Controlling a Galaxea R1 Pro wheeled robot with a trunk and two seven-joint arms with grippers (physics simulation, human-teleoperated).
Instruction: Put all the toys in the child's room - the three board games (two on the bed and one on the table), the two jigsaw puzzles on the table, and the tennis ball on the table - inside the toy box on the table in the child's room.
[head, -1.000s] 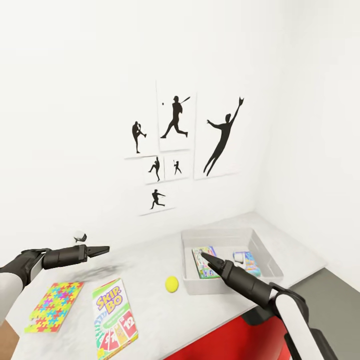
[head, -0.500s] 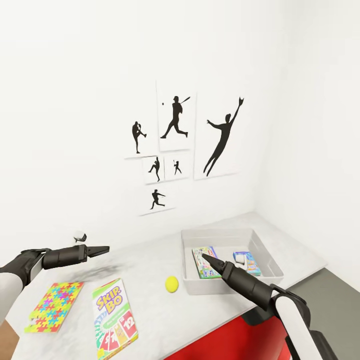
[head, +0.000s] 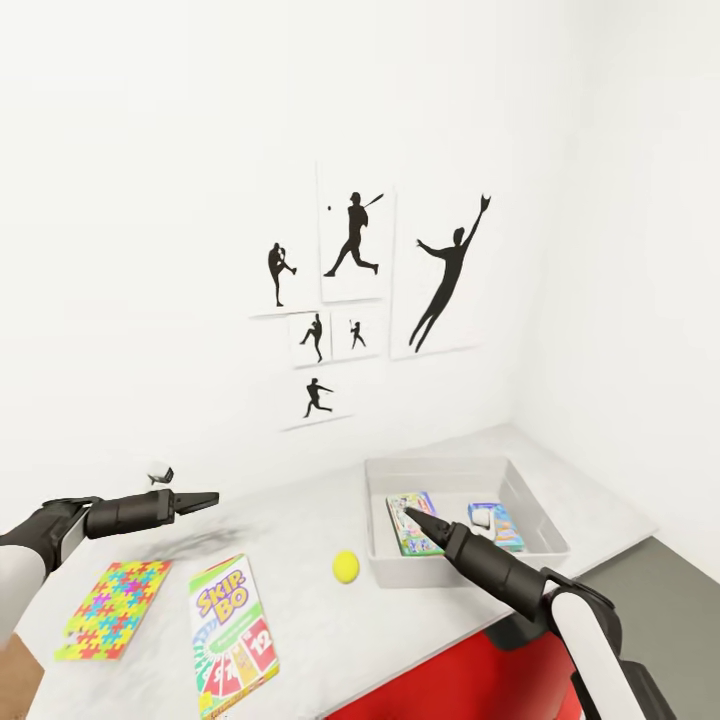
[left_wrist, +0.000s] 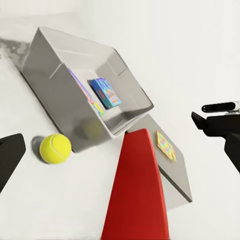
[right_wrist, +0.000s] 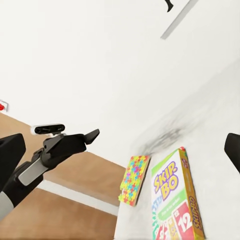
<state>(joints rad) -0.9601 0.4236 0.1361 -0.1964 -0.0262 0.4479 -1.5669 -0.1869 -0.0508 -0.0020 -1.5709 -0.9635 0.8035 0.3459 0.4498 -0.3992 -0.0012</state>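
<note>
Overhead, the left claw (head: 205, 497) hangs empty above the desk (head: 300, 610), fingers spread wide in its wrist view. Likewise empty and wide open, the right claw (head: 412, 517) hovers over the bin (head: 525, 490) at the desk's right end, holding two boxes. Ball (head: 346, 566), Skip-Bo box (head: 232, 635) and puzzle (head: 113, 608) lie left of the bin.
</note>
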